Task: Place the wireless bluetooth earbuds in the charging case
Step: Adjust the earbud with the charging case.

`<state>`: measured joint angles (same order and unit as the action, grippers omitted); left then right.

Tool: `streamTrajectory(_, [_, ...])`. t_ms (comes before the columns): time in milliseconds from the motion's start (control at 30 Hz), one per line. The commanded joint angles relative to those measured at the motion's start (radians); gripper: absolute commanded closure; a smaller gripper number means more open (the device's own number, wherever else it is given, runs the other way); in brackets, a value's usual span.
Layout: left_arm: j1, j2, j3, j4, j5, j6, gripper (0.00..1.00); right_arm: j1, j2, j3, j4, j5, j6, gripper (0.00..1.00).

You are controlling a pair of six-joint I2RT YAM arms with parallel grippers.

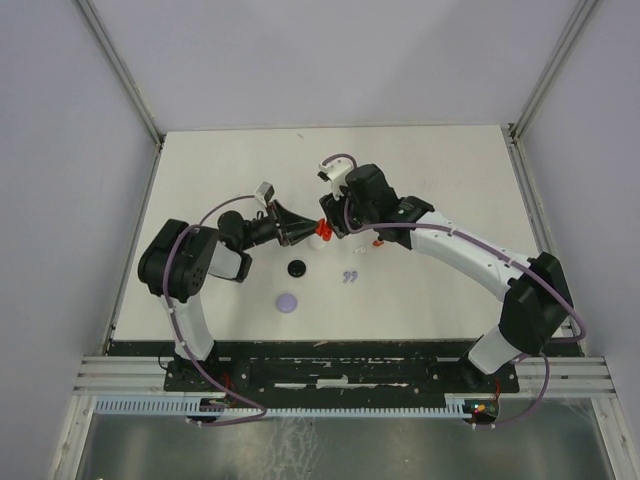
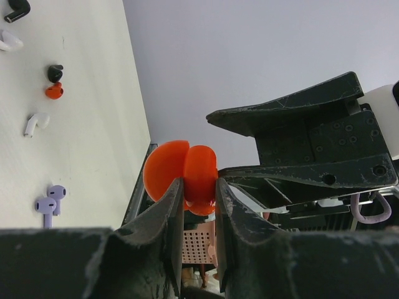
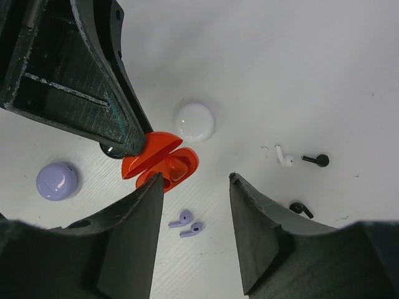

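**Red case pinched in your left gripper, earbuds loose on the table**

Your left gripper (image 2: pixel 199 185) is closed on the red charging case (image 2: pixel 165 168), lid hinged open, and holds it clear of the table (image 1: pixel 450 170). Your right gripper (image 3: pixel 195 179) hovers over the case with its jaws partly apart and nothing between them. In the right wrist view the case sits just past one of its fingertips.

One red earbud sits in the case; the other earbuds lie on the table, apart from both grippers. The lavender earbuds (image 3: pixel 186 224) sit side by side, nearest the case. A red earbud (image 2: pixel 54 91) lies just beside a black earbud (image 2: pixel 55 73), and a white earbud (image 2: pixel 35 123) lies between those two and the lavender pair. Two more, one white and one black, are cut off at the corner of the left wrist view.

A white disc (image 3: pixel 194 121) lies near the case and a lavender disc (image 3: pixel 56 181) further off. A black disc (image 3: pixel 109 149) is mostly hidden behind the left gripper's finger.

In the right wrist view, one of the case's wells holds the red earbud and the other looks empty. From above, the two grippers cover most of the case.
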<state>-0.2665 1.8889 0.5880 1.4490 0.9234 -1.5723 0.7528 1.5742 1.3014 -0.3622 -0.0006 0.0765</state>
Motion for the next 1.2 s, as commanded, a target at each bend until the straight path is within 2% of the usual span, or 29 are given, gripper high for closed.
streamTrajectory(0, [-0.012,0.017,0.034,0.104,0.023,-0.046,0.97,0.008,0.007,0.056,0.011,-0.005,-0.023,0.46])
streamTrajectory(467, [-0.020,0.027,0.046,0.108,0.020,-0.054,0.97,0.016,0.027,0.065,0.001,-0.021,-0.032,0.51])
streamTrajectory(867, [-0.022,0.028,0.047,0.109,0.017,-0.055,0.97,0.017,0.037,0.068,-0.003,-0.025,-0.034,0.60])
streamTrajectory(1167, [-0.022,0.028,0.049,0.112,0.014,-0.058,0.97,0.019,0.046,0.074,-0.009,-0.038,-0.035,0.62])
